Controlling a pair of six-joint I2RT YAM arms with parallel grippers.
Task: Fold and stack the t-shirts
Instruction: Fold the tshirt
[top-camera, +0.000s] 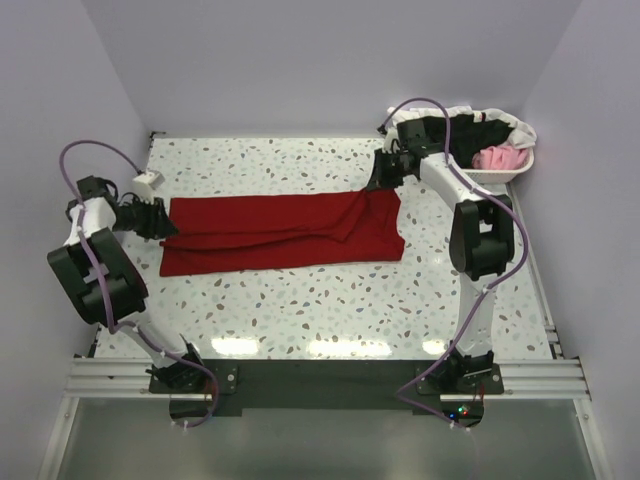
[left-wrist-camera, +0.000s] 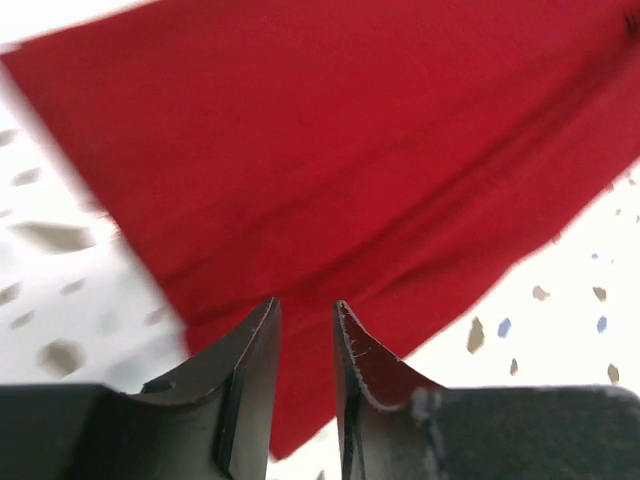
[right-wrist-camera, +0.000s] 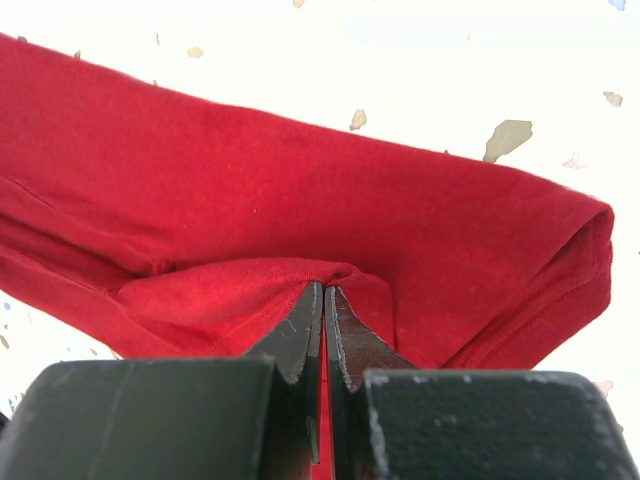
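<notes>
**Red shirt folded to a long strip, cross fold is next**

The speckled table (top-camera: 300, 300) carries everything. On it the dark red t-shirt (top-camera: 270, 235) lies as a long flat band that runs from the tips of the left jaws across to the right jaws. The long sides look already folded in, so I judge that the lengthwise fold is done and the fold across the short way is the step in hand.

Beyond the right jaws, on their outer side, stands the white basket (top-camera: 527, 165). A black t-shirt (top-camera: 440, 130), a pink t-shirt (top-camera: 500, 157) and a white t-shirt (top-camera: 495, 118) wait inside it, so most of the task is not yet done.

The right gripper (right-wrist-camera: 323, 290) is clenched on the red cloth. A thin sliver of red shows between its fingers, and a small ridge of cloth is pulled up just ahead of them, near the end of the band.

The left gripper (left-wrist-camera: 305, 305) is released. Its jaws stand a little apart with nothing between them, and the other end of the shirt lies just ahead of and under the tips.

For the next move, I think the left jaws must go down and take the near edge of this end. Then both ends can be carried together without dragging. The risk is to pinch only the top layer, so that the lower layer slides out.
</notes>
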